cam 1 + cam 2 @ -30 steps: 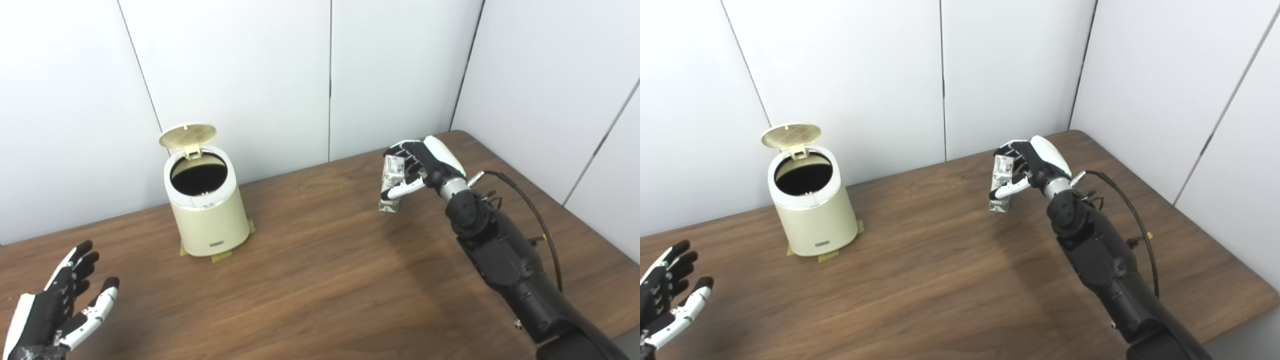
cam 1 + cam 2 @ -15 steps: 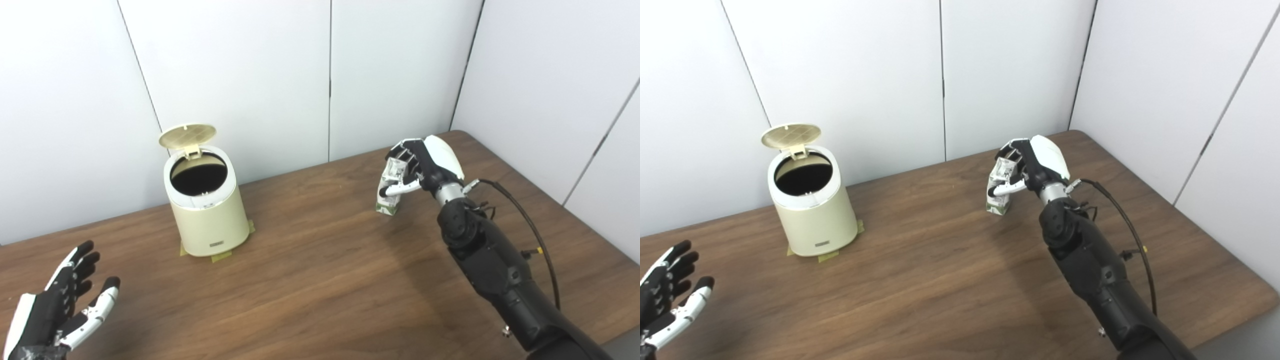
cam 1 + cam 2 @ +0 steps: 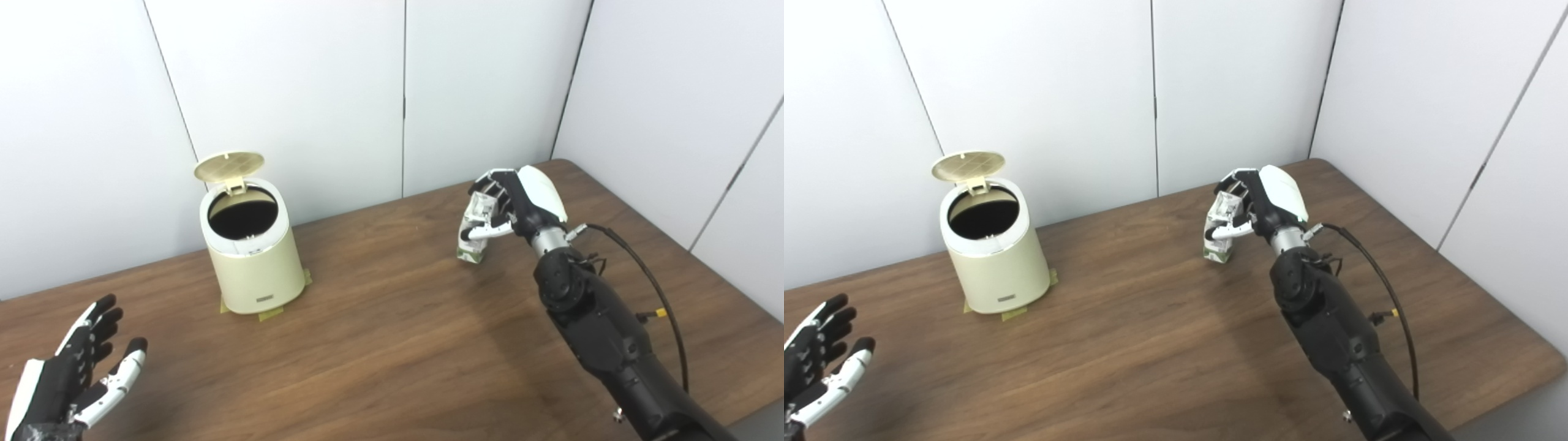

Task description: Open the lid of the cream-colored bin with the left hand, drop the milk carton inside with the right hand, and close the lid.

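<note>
The cream-colored bin (image 3: 256,269) stands at the back left of the wooden table (image 3: 392,343). Its round lid (image 3: 229,165) is tipped up and back, and the dark opening (image 3: 243,216) shows. My right hand (image 3: 517,202) is shut on the white and green milk carton (image 3: 473,234), holding it slightly tilted above the table at the right of centre, well apart from the bin. My left hand (image 3: 73,380) hovers open at the lower left corner, palm facing inward, holding nothing.
Yellow tape marks (image 3: 269,314) lie under the bin's base. White wall panels close off the back and right sides. A black cable (image 3: 643,269) runs along my right forearm. The table's right edge (image 3: 1543,343) is near that arm.
My right hand has shifted a little to the left with the milk carton, and its forearm has swung inward. The left hand, bin and lid have stayed still.
</note>
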Robot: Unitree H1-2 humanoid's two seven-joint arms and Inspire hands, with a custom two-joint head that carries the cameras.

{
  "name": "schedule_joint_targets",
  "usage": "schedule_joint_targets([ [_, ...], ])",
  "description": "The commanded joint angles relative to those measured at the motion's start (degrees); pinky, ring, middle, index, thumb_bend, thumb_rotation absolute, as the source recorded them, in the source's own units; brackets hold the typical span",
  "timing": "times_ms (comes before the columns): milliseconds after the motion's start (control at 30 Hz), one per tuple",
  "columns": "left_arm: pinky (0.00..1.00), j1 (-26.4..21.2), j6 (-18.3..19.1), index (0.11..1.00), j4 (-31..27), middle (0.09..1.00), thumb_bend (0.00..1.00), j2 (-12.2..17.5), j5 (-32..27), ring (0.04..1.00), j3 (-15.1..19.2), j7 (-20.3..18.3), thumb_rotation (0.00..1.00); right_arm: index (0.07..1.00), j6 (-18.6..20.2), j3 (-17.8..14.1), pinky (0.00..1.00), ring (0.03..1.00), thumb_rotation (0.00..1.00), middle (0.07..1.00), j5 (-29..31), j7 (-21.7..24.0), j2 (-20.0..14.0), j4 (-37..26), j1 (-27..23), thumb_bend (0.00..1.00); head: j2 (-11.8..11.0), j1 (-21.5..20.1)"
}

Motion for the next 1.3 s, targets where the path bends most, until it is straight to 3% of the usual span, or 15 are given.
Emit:
schedule_joint_targets([
  [0,0.94,-0.91,-1.51,0.934,-1.66,0.912,0.29,-0.50,-0.17,0.933,0.43,1.31,0.21,0.543,-1.99,-1.21,0.31,0.362,0.00,0.488,-0.60,-1.96,-0.53,-4.58,-3.04,0.51,0.02,0.51],
  [233,0.95,0.45,-3.24,0.945,-0.82,0.914,0.31,-2.42,-0.79,0.947,0.47,2.16,0.34,0.534,-1.41,0.21,0.30,0.364,0.00,0.486,-2.86,-1.33,2.22,-12.49,-3.75,0.51,-0.42,8.89],
  [433,0.93,1.96,-4.79,0.937,0.15,0.915,0.35,-4.11,-0.59,0.929,-0.79,3.09,0.44,0.515,-7.00,1.96,0.35,0.389,0.00,0.501,-2.22,-1.00,4.48,-15.21,-5.38,0.52,-0.86,15.46],
  [533,0.93,2.39,-6.13,0.938,1.23,0.919,0.35,-4.33,-0.21,0.928,-1.42,3.25,0.50,0.515,-5.39,2.69,0.37,0.398,0.00,0.497,-1.80,0.48,6.95,-16.41,-6.87,0.52,-1.19,17.91],
  [833,0.92,2.80,-7.62,0.941,3.34,0.922,0.31,-6.36,0.54,0.919,-2.81,4.76,0.75,0.525,-6.29,6.99,0.33,0.376,0.00,0.484,-2.22,1.15,15.64,-14.83,-13.05,0.52,-2.15,21.04],
  [967,0.92,2.90,-9.03,0.942,4.39,0.925,0.34,-6.88,0.61,0.923,-3.25,5.23,0.78,0.527,-5.81,8.35,0.33,0.378,0.00,0.485,-2.29,1.50,18.49,-12.46,-15.47,0.52,-2.51,21.80],
  [1100,0.93,2.98,-9.93,0.946,5.09,0.936,0.37,-7.00,0.94,0.940,-3.57,5.45,0.80,0.524,-8.87,9.18,0.33,0.374,0.00,0.487,-2.45,0.00,19.75,-8.59,-17.62,0.52,-2.92,22.40],
  [1267,0.97,3.13,-10.69,0.937,5.69,0.941,0.39,-7.37,1.15,0.965,-3.93,5.90,0.78,0.533,-9.99,9.56,0.32,0.371,0.00,0.485,-2.83,-1.08,21.24,-5.23,-19.81,0.51,-3.27,22.87],
])
